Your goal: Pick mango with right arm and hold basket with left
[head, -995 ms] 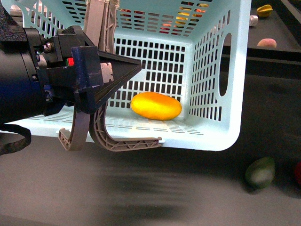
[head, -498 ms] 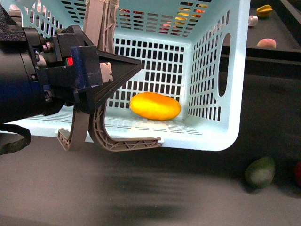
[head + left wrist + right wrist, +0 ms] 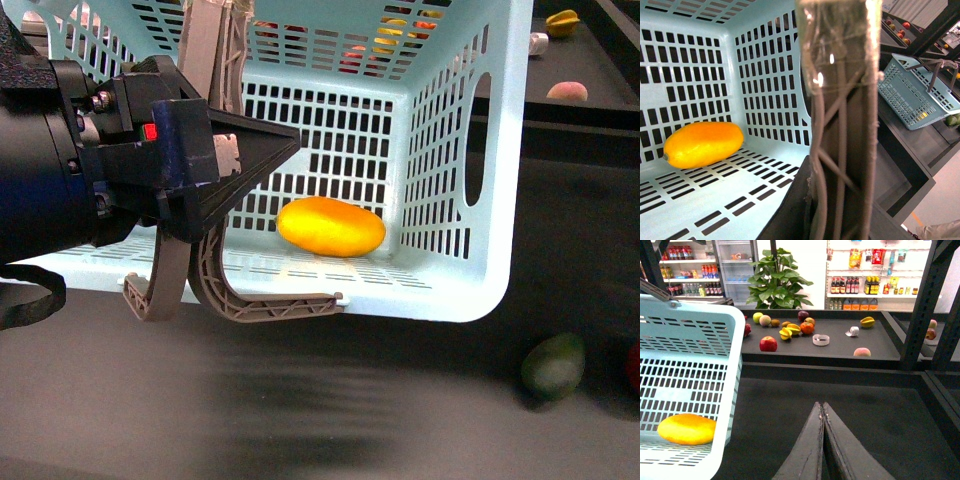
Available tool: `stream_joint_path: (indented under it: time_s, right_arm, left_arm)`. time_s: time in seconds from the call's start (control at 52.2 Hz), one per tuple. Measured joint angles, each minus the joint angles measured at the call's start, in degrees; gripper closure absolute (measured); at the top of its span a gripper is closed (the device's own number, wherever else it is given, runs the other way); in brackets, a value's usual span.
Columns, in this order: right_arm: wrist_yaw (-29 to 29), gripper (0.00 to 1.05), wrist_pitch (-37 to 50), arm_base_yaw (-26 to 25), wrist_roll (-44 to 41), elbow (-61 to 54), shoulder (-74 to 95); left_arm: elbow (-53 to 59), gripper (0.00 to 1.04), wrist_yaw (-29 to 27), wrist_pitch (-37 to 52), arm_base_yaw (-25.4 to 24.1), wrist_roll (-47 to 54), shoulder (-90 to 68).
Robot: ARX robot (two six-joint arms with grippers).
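The yellow-orange mango [image 3: 331, 227] lies on the floor of the pale turquoise basket [image 3: 490, 200]. It also shows in the left wrist view [image 3: 702, 144] and through the basket's open top in the right wrist view [image 3: 686, 428]. My left gripper [image 3: 225, 160] is shut on the basket's grey-brown handles [image 3: 840, 130] and holds the basket tilted. The handles hang below it [image 3: 240, 295]. My right gripper [image 3: 821, 407] is shut and empty, over the dark table to the right of the basket [image 3: 700, 340], apart from it.
A dull green oval fruit [image 3: 553, 366] lies on the dark table at the front right. A back shelf [image 3: 840, 347] holds several fruits, among them a red apple [image 3: 768, 344] and a starfruit [image 3: 867, 321]. A second basket [image 3: 917, 95] stands on a side shelf.
The mango has shifted very slightly on the basket floor. The left gripper and basket stay almost still.
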State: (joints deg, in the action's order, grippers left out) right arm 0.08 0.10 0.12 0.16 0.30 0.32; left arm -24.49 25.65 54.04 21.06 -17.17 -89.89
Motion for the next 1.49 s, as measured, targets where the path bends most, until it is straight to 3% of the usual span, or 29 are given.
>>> stream_joint_path:
  time_s: [0.115, 0.574, 0.746, 0.938, 1.053, 1.359, 1.493]
  right_arm:
    - [0.0, 1.02, 0.0, 0.0, -0.1, 0.0, 0.0]
    - [0.0, 0.31, 0.0, 0.0, -0.1, 0.0, 0.0]
    - [-0.1, 0.06, 0.0, 0.0, 0.0, 0.0, 0.0]
    - [-0.1, 0.08, 0.0, 0.0, -0.1, 0.0, -0.1]
    - [-0.1, 0.08, 0.0, 0.0, -0.1, 0.0, -0.1]
    - [-0.1, 0.08, 0.0, 0.0, -0.1, 0.0, -0.1]
    - [-0.1, 0.08, 0.0, 0.0, -0.1, 0.0, -0.1]
  left_arm:
    - [0.0, 0.96, 0.0, 0.0, 0.0, 0.0, 0.0]
    - [0.0, 0.96, -0.3, 0.0, 0.0, 0.0, 0.0]
    - [-2.6, 0.96, -20.4, 0.1, 1.0, -4.0, -2.9]
    - [-10.7, 0.96, -33.2, -3.1, -2.3, -14.8, -8.0]
    - [-15.3, 0.96, -38.0, -7.1, -4.6, -22.9, -10.4]
    - [-25.7, 0.96, -42.7, -16.1, -7.3, -45.8, -18.0]
    - [-27.6, 0.97, -45.3, -17.2, -7.8, -51.2, -20.2]
